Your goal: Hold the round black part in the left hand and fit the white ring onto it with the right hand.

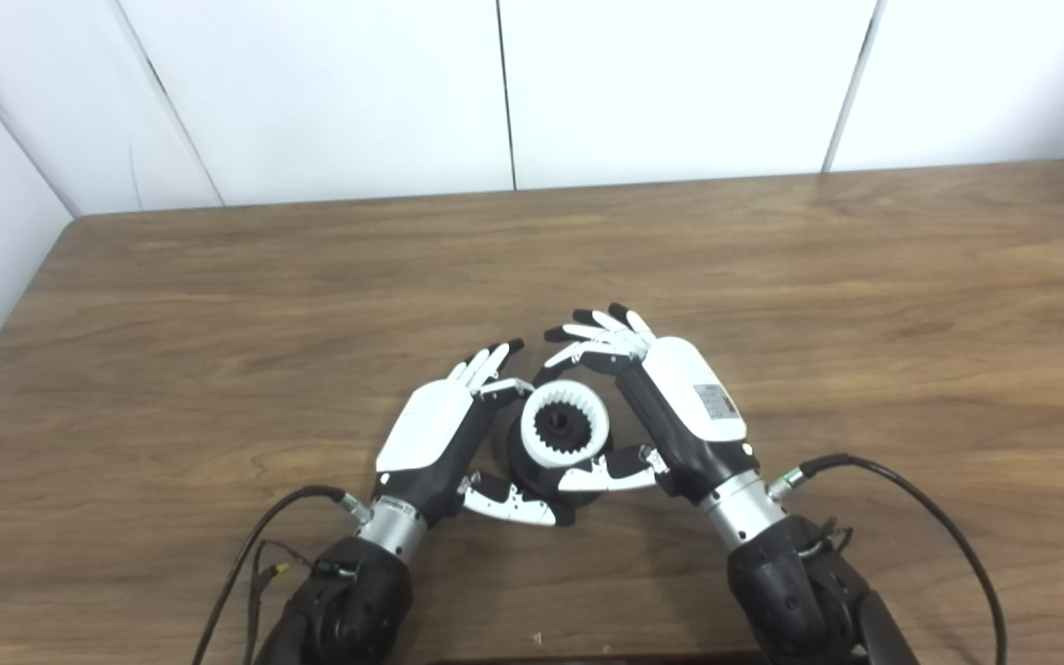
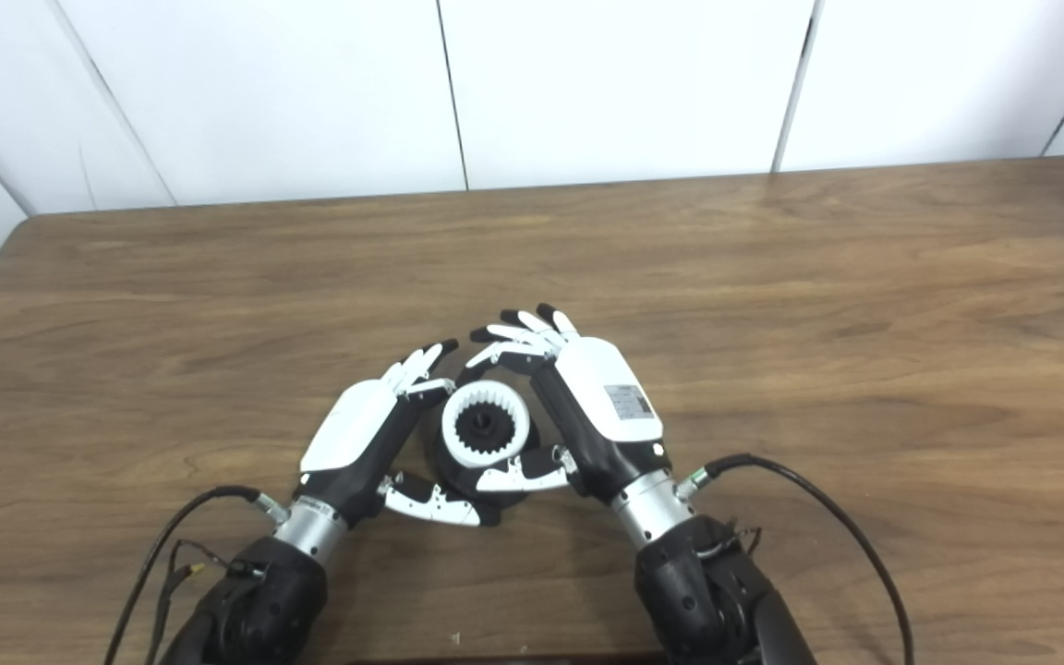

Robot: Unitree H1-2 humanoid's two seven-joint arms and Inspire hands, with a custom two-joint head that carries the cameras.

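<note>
Two hands meet near the table's near-centre. Left hand cups the round black part from the left, thumb under its near side, fingers curled round the far side. White ring, toothed inside, sits on top of the part. Right hand pinches the ring, thumb near, fingers far.

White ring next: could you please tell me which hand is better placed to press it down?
Probably the right hand: its fingers curl over the far side of the white ring and its thumb lies at the near edge. The left hand cradles the black part beneath.
</note>
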